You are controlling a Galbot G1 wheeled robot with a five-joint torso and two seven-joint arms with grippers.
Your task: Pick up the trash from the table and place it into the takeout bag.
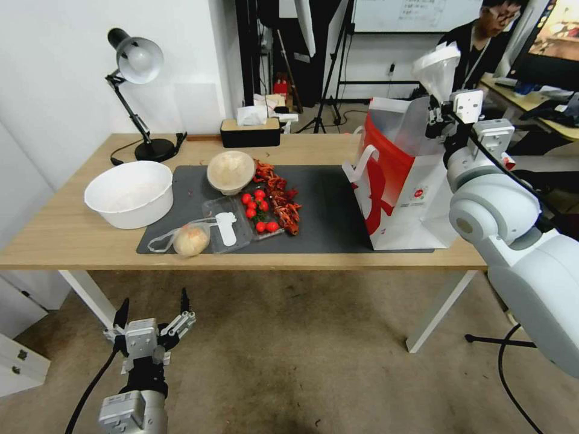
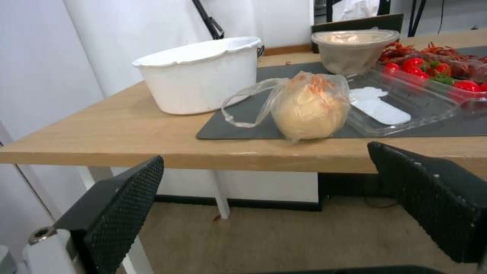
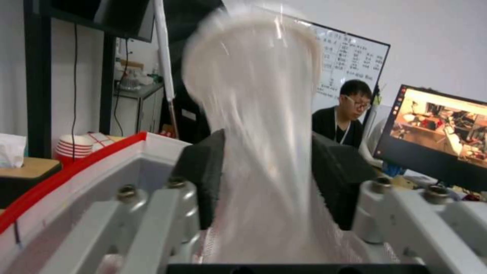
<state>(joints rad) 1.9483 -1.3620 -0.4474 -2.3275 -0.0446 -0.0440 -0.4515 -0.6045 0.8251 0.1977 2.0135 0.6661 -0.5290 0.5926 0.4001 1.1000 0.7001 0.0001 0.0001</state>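
My right gripper (image 1: 440, 110) is raised over the open top of the takeout bag (image 1: 395, 181) and is letting go of a clear plastic cup (image 1: 435, 67). In the right wrist view the cup (image 3: 253, 114) is between the opening black pads (image 3: 203, 179), with the bag's red rim (image 3: 76, 161) just beside it. On the table (image 1: 72, 235) lie a round tan bowl (image 1: 230, 171) and a bun in a clear bag (image 1: 191, 239). My left gripper (image 1: 154, 313) hangs open in front of the table's front edge, facing the bun (image 2: 309, 108), apart from it.
A big white bowl (image 1: 128, 193) stands on the left of the table. A clear tray (image 1: 232, 226) with cherry tomatoes (image 1: 256, 208) and red crayfish (image 1: 283, 202) lies on the dark mat (image 1: 325, 205). A desk lamp (image 1: 137, 66) and a tissue box (image 1: 250, 129) stand at the back.
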